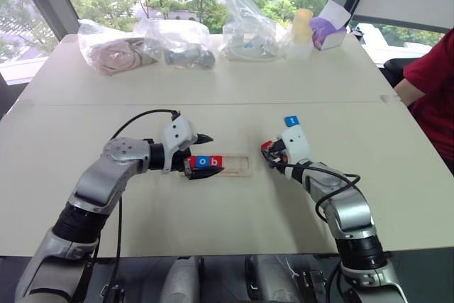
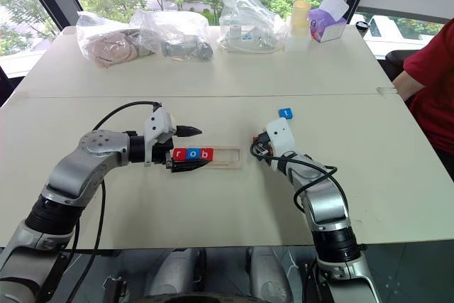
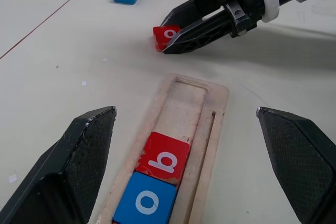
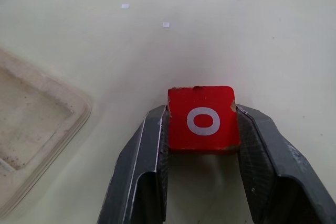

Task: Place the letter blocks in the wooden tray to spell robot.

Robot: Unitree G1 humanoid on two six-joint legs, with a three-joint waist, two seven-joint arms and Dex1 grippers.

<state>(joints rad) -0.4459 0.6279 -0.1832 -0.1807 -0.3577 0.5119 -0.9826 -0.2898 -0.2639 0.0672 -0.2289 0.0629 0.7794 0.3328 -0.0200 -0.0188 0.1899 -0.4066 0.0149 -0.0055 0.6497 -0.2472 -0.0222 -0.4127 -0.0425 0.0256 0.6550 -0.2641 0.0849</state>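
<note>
Right wrist view: the right gripper (image 4: 202, 145) has its two black fingers pressed against the sides of a red block marked with a white o (image 4: 203, 119), which sits on the pale table (image 4: 252, 35). From this angle it is hard to say whether the block is lifted or resting on the surface.

Seen from the head camera, the wooden tray (image 1: 237, 164) lies lengthwise in the middle of the table, between the two arms. Its left part holds three blocks in a row: a red one, the letter too small to read here though likely r (image 2: 179, 154), then a blue o (image 3: 145, 203), then a red b (image 3: 164, 157). The two slots at the right end are bare. The left gripper (image 1: 206, 155) hovers wide open with a finger on each side of the tray's filled end, holding nothing. A blue t block (image 1: 291, 120) lies on the table just beyond the right gripper.

Judged from this, the step in hand is picking up the second o. The next move calls for lifting it, carrying it a short way toward the tray, and lowering it flat into the slot touching the b, letter upright. The t would follow last.
</note>
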